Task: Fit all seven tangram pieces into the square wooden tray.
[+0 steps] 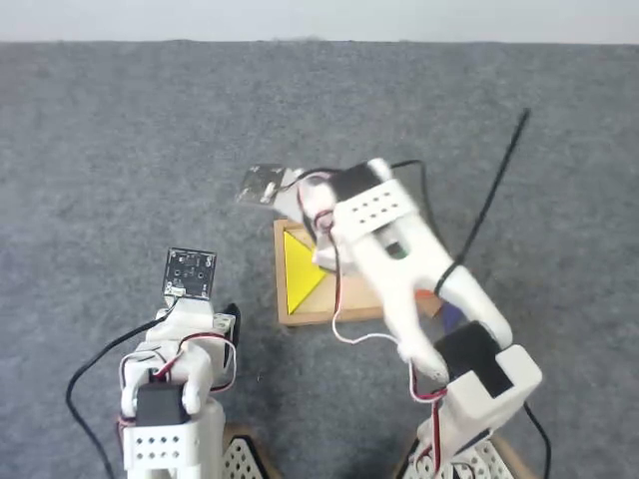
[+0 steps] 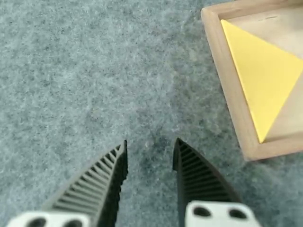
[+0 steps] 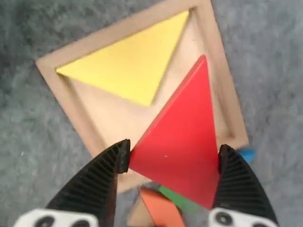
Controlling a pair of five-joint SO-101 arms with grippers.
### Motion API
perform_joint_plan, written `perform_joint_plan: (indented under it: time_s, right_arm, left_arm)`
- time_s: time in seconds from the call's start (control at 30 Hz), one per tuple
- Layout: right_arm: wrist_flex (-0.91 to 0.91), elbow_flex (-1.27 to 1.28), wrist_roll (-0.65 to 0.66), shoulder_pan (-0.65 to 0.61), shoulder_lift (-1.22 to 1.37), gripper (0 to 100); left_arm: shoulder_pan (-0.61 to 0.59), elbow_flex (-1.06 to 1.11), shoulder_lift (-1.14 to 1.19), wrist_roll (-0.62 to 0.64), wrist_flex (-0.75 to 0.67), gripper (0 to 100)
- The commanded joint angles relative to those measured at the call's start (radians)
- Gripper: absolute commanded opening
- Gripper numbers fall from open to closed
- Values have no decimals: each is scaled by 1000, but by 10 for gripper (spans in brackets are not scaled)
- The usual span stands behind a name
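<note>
On the left of the grey felt table, my left gripper hangs low over bare felt. Its two black ribbed fingers are spread with nothing between them, and there is open felt all round. Just beside it lies the square wooden tray.

In the high view my right arm covers most of that tray. What shows is the left rim and the large yellow triangle lying flat inside against it, with bare wood beside the yellow piece.

My right gripper is bent down over the tray from above and pinches a large red triangle between its fingers. The triangle's wide end overhangs the tray's rim. Beneath it an orange piece, a green piece and a blue piece peek out. Their shapes are cut off, so I cannot make them out.
</note>
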Motion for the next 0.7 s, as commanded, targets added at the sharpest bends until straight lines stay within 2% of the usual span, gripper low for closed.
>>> perform_joint_plan:
  time_s: [0.0,0.23,0.67]
  right_arm:
    - [-125,63,-18,-44,-74,191]
    - [-242,127,-69,-44,-73,190]
    - [-302,78,-66,21,54,188]
  left_arm:
    - [2,-8,-28,-6,9,153]
    - [2,-8,-28,-6,9,153]
    - [2,-8,-28,-6,9,153]
